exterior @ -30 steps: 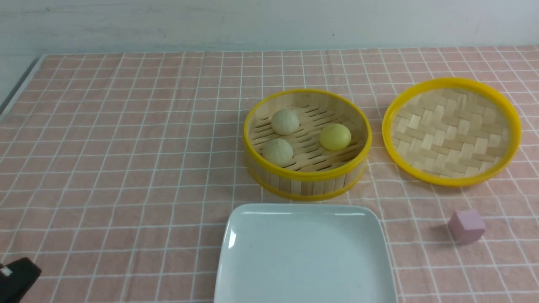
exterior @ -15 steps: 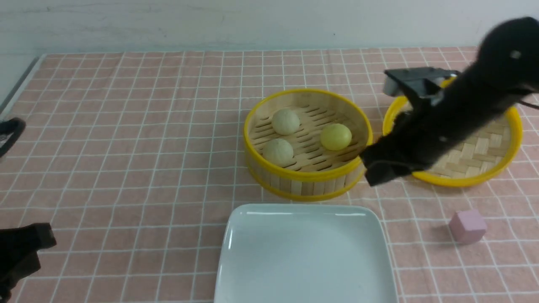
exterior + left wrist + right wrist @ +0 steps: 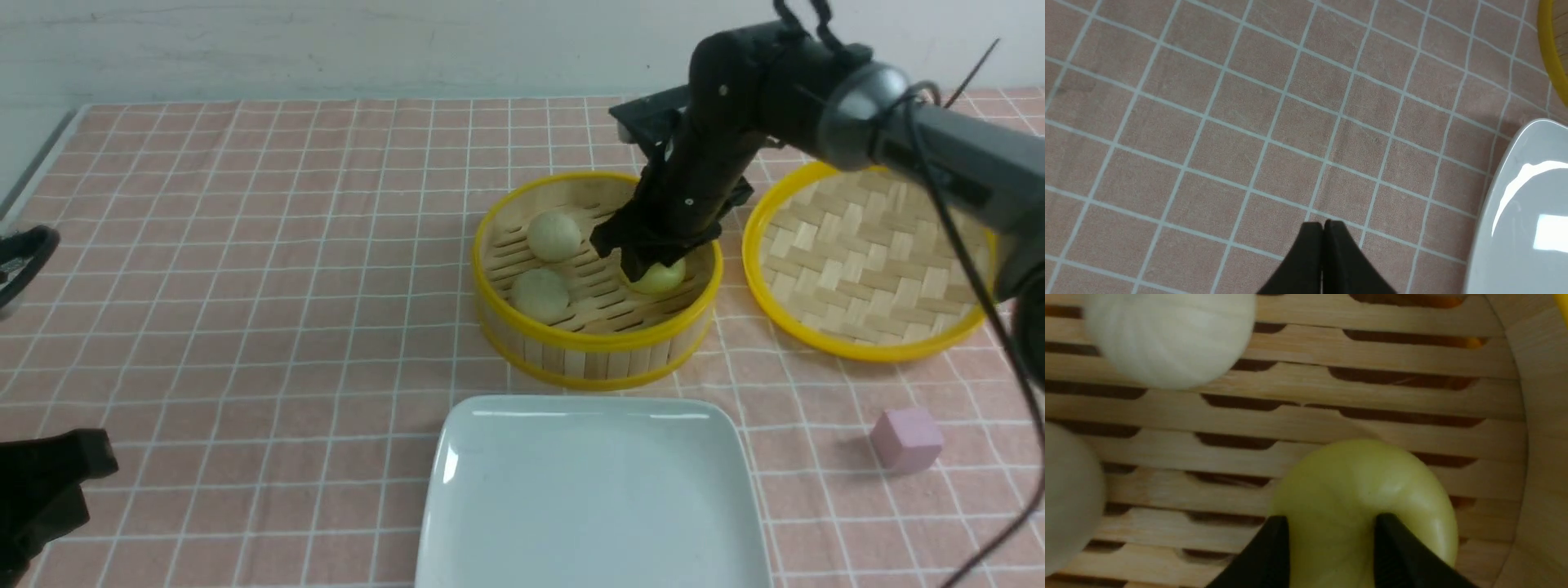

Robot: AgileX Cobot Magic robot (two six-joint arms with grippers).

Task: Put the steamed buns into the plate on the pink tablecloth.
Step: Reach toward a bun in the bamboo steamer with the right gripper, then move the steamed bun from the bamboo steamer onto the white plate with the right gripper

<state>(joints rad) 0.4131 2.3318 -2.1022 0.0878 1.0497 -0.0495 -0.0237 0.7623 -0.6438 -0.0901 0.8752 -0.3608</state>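
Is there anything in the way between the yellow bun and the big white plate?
Only the front wall of the steamer basket, which rises between the yellow bun and the plate. The bun would probably have to be lifted over it.

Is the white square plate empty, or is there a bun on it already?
Empty. The plate shows only bare glossy white; all three steamed buns sit in the bamboo steamer basket.

right arm: matte black shell, upper right of frame, a few small pale dots on it
joint: rounded, grey
cables: thin, black, right edge
right gripper: black wedge fingers
left gripper: black tapered tips, bottom centre of its wrist view
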